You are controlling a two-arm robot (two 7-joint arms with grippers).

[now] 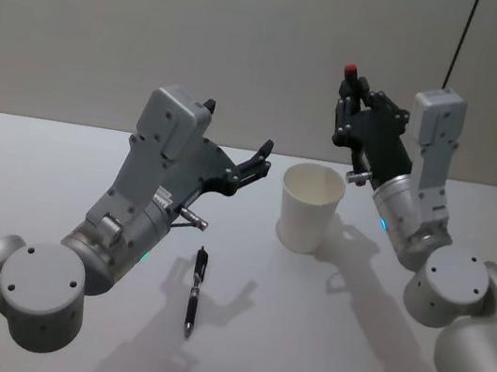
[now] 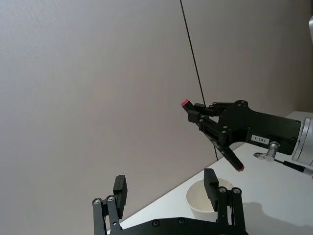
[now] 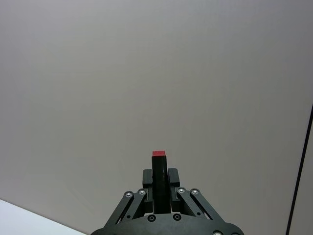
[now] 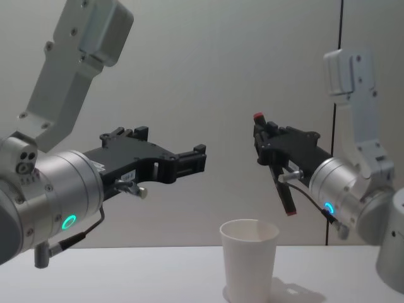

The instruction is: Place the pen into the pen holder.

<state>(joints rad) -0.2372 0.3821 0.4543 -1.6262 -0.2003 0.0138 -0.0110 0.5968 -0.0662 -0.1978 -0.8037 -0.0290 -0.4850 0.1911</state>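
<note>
- Right gripper [image 1: 350,96]: I see it clamped on a red-tipped black pen [image 4: 285,191].
- Left gripper [image 2: 165,188]: spread wide, facing it.
- Pen holder [image 1: 309,211]: upright, below the right gripper.
- Second pen [image 1: 195,292]: flat on the table [image 1: 32,169], under the left gripper.

The pen holder [image 4: 249,265] seems cut at its base by the chest view's lower edge; the right gripper [image 3: 160,177] hides much of the pen [image 3: 159,161].

The white table [image 1: 41,170] carries two things. The pen holder [image 1: 310,208], a white paper cup, stands upright on it. A black pen [image 1: 195,292] lies flat nearer the robot, apart from the cup and to its left.
</note>
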